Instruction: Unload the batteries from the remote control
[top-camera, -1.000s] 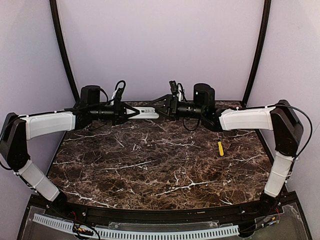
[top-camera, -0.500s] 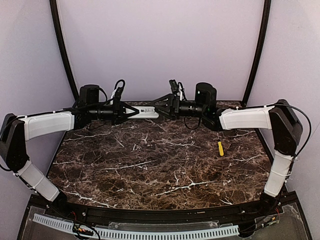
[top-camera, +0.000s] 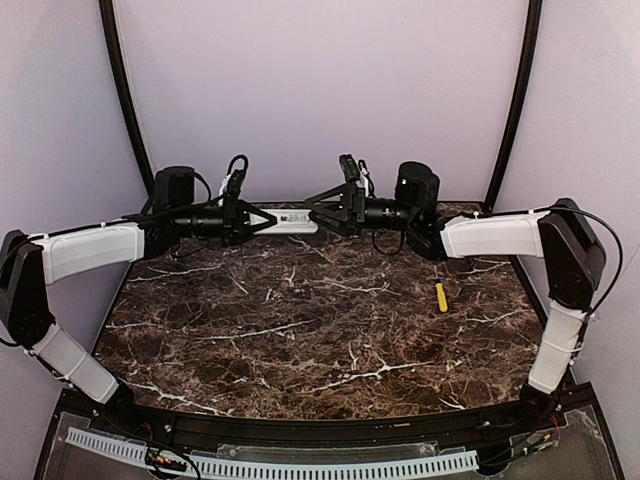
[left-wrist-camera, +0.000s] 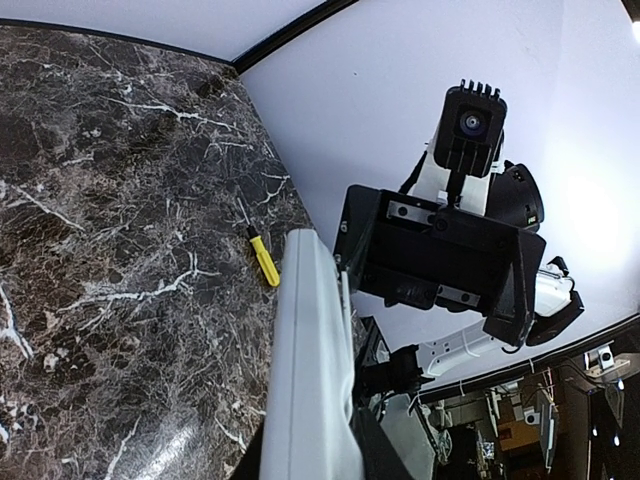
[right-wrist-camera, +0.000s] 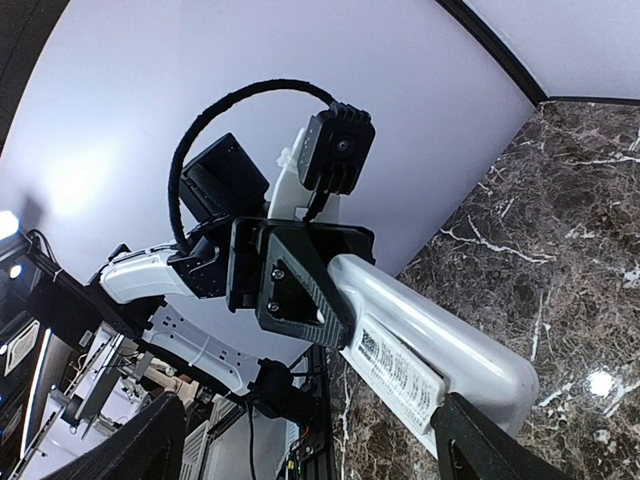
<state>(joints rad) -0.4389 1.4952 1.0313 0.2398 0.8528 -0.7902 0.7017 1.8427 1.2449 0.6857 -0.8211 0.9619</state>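
Two batteries are yet to be removed; the remote control (top-camera: 297, 224) is clamped above the table's (top-camera: 300, 330) far edge by the left end effector (top-camera: 268, 220), the right end effector (top-camera: 318, 212) spread wide.

The table (top-camera: 300, 330) is dark brown and shiny, like stone, with thin white lines running all over it. One little yellow stick (top-camera: 441, 297) lies flat on it, over on the right side, near the right edge.

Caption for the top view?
Left claw holds the remote over the table's far edge, right claw at its free end, yellow stick lying aside.
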